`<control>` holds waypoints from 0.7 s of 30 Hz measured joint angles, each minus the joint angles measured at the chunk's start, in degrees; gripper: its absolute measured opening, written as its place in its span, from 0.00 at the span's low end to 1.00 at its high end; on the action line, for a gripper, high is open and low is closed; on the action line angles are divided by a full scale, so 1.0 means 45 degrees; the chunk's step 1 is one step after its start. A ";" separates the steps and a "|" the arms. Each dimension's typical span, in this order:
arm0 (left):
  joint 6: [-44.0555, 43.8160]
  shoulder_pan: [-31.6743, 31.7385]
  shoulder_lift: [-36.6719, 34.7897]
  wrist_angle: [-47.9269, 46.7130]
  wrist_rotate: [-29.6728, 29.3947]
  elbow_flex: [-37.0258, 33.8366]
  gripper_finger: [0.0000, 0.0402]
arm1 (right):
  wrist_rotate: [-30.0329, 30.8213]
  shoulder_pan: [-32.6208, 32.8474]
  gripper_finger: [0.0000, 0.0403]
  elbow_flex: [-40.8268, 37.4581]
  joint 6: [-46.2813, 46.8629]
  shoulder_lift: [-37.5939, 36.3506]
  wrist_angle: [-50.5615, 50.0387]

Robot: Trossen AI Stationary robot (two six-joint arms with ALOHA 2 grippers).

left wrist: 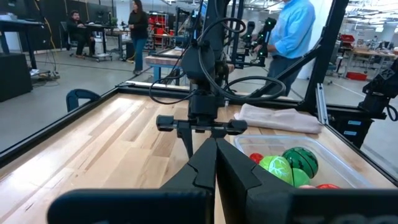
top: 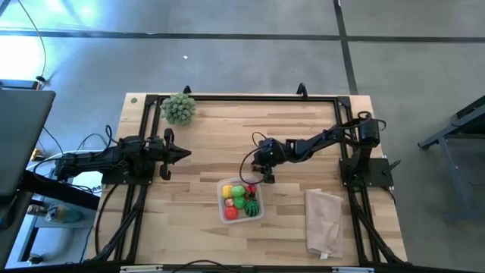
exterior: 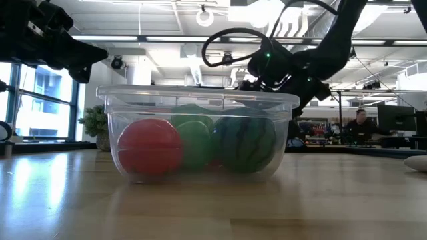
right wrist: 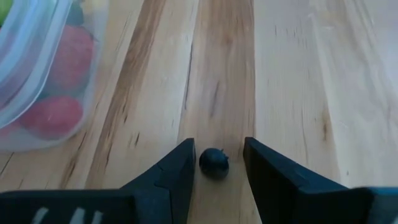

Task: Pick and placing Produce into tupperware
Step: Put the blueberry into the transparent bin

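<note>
The right gripper (top: 265,176) is hanging low over the wooden table (top: 204,136), just beside the far edge of the clear container (top: 241,200). Its jaws are standing partly apart, and a small dark ball (right wrist: 214,163) is lying on the table between the fingertips (right wrist: 180,163); whether they are touching it cannot be told.

The container is sitting near the middle of the table, toward its front edge, and the toy produce (top: 241,199) is resting inside it: red, green and yellow pieces, with the striped watermelon ball (exterior: 245,143) and a red ball (exterior: 149,147) pressing against the clear wall (seen best from table height).

The left gripper (top: 184,154) is waiting at the table's left side, jaws closed together and holding nothing.

A pale bag (top: 323,221) is lying to the right of the container, well apart from it. A grey-green bushy ball (top: 179,108) is sitting at the far left corner of the table.
</note>
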 joint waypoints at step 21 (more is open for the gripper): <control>0.0005 -0.0005 -0.0005 0.0000 -0.0004 0.0000 0.00 | 0.0643 0.0010 0.33 -0.0058 0.0090 -0.0641 -0.1140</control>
